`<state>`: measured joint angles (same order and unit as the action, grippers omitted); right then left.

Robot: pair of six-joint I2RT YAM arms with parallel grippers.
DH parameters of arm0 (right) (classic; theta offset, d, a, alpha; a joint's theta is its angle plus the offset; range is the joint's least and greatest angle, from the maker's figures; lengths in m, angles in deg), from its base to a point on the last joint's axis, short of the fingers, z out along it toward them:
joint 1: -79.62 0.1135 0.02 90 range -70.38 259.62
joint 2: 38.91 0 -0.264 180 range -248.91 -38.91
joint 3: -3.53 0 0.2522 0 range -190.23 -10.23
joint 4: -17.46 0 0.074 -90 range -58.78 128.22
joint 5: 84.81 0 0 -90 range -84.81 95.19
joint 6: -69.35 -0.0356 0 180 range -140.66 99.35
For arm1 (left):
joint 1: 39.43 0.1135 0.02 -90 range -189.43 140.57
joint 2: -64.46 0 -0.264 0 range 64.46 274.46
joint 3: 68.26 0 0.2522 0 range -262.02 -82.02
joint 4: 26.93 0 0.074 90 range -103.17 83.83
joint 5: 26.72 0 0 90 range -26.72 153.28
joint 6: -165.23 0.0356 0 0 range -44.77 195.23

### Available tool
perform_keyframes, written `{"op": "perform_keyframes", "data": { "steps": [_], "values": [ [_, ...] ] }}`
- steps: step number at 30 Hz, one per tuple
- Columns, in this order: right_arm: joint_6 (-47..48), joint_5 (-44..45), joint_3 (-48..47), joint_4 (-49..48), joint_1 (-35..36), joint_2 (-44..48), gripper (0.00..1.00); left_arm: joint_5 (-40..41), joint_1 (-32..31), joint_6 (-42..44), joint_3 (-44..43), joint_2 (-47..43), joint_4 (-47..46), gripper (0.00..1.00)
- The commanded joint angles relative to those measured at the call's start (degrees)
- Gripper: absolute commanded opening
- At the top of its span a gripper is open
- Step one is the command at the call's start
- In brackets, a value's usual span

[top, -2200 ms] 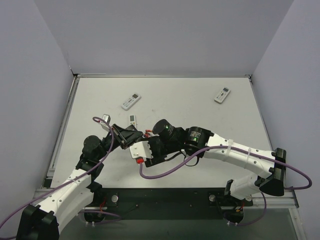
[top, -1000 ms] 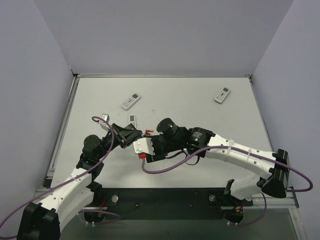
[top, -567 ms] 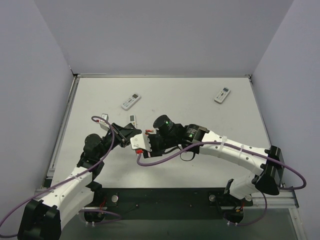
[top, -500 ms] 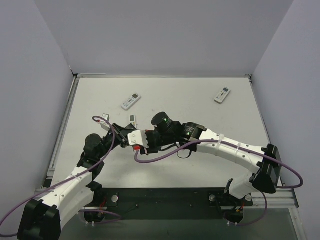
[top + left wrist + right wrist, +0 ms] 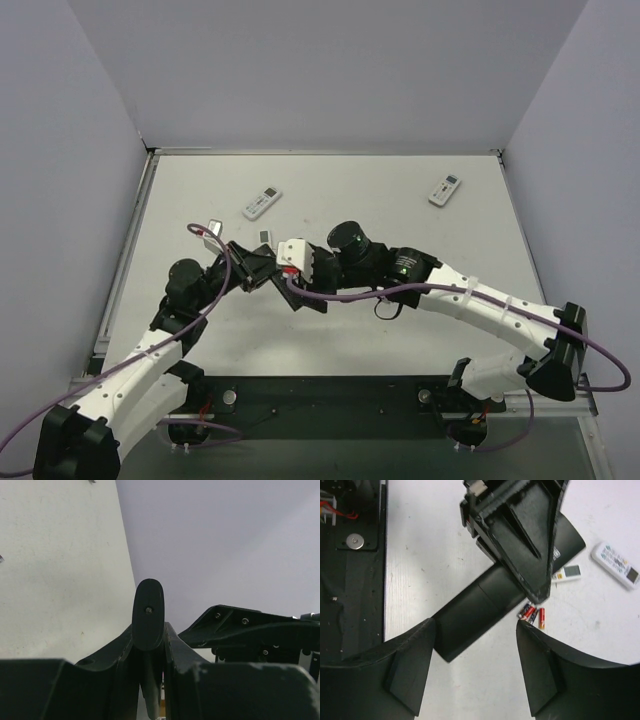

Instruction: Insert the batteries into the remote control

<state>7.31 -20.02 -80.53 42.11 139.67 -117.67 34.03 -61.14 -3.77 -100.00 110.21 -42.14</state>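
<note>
My left gripper [image 5: 148, 607] is closed on a long black remote; my right gripper [image 5: 475, 630] is spread and empty. The tiny red-and-black cylindrical batteries [image 5: 532, 614] lie loose on the white tabletop [image 5: 420, 555], so I judge nothing is loaded.

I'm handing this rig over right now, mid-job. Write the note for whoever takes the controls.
Left claw: holding a long black remote.
Right claw: open, empty, above the left claw.
Small red-and-black batteries: loose on the white table, by the left claw's tip.
White rectangular remote controls: one beyond the claws; a smaller one partly under the left claw; one at the table's far right.
Done: nothing visibly loaded.
To do: pick up a battery, insert it in a remote.
</note>
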Motion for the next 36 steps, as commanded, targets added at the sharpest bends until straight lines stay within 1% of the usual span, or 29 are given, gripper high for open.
{"op": "perform_keyframes", "data": {
  "steps": [1,2,3,4,5,6,7,8,9,10,11,12,13,14,15,17,18,19,20,21,22,27,31,36],
  "values": [
    [-14.06,10.51,2.18,0.35,-0.64,6.33,0.65,4.53,-0.26,14.79,-7.76,0.21,15.66,0.00],
    [-17.21,15.84,3.32,0.79,-0.81,7.12,0.72,6.39,-0.26,17.63,-11.43,0.56,19.96,0.00],
    [-18.46,18.33,4.11,0.97,-0.99,8.87,0.75,8.06,-0.34,20.70,-13.03,1.08,27.14,0.00],
    [-20.13,20.79,4.90,1.23,-1.08,9.76,0.79,11.90,-0.43,26.73,-15.14,2.39,31.39,0.00],
    [-21.71,23.86,5.70,1.58,-1.60,10.64,0.81,14.12,-0.69,29.49,-18.81,3.36,35.17,0.00],
    [-24.86,28.50,7.36,1.85,-1.95,12.47,0.84,16.40,-0.70,32.13,-21.11,4.42,42.17,0.00],
    [-26.28,30.90,8.16,2.20,-2.30,13.36,0.85,20.95,-0.78,37.29,-22.87,6.95,45.20,0.00],
    [-27.69,32.93,9.03,2.90,-3.18,14.33,0.91,23.34,-0.79,39.60,-24.46,8.19,47.84,0.00],
    [-31.44,36.86,10.61,3.25,-3.71,16.25,0.96,25.72,-0.79,41.63,-27.69,11.08,52.57,0.00],
    [-32.70,38.29,11.67,3.60,-3.98,17.40,1.00,30.96,-0.79,45.82,-29.12,12.59,54.61,0.00],
    [-34.19,39.61,12.46,4.39,-4.67,18.37,1.00,33.45,-0.87,47.61,-30.61,14.17,56.38,0.00],
    [-36.29,42.50,13.25,4.75,-5.55,20.38,1.00,36.00,-0.96,49.45,-33.32,17.66,59.96,0.00],
    [-37.36,43.92,14.91,5.01,-5.91,21.36,1.00,40.63,-0.96,52.78,-34.83,19.61,61.74,0.01],
    [-38.24,45.67,15.63,5.88,-6.43,22.24,1.00,42.94,-0.96,54.12,-36.32,21.90,64.89,0.01],
    [-39.38,47.17,16.33,6.59,-7.66,23.81,1.00,47.23,-1.05,55.26,-39.30,26.44,66.48,0.01],
    [-42.11,50.78,18.09,8.25,-8.81,26.19,1.00,50.25,-0.96,58.34,-42.13,31.04,70.34,0.01],
    [-43.16,51.92,18.70,8.79,-10.03,26.81,1.00,53.39,-1.13,60.00,-43.71,35.41,71.32,0.02],
    [-44.91,54.28,20.19,9.40,-10.48,27.69,1.00,54.82,-1.05,60.71,-46.16,37.54,72.38,0.03],
    [-45.80,55.09,20.90,9.58,-11.00,29.35,1.00,56.05,-0.96,61.24,-47.66,39.56,74.04,0.04],
    [-46.42,55.79,21.69,9.58,-11.53,30.24,1.00,59.02,-0.79,62.47,-48.63,43.15,74.49,0.04],
    [-47.03,56.67,22.48,9.67,-12.67,31.03,1.00,60.27,-0.70,63.26,-50.21,44.93,74.41,0.06],
    [-48.18,56.76,25.48,10.20,-15.40,35.43,1.00,68.35,1.06,66.95,-53.91,56.17,75.03,0.08],
    [-48.53,57.03,27.15,10.99,-16.63,37.27,1.00,70.38,3.43,68.28,-54.27,61.46,73.63,0.09],
    [-49.76,57.12,29.08,11.08,-18.39,39.12,1.00,71.01,3.70,68.54,-53.22,63.58,72.48,0.20]
  ]
}}
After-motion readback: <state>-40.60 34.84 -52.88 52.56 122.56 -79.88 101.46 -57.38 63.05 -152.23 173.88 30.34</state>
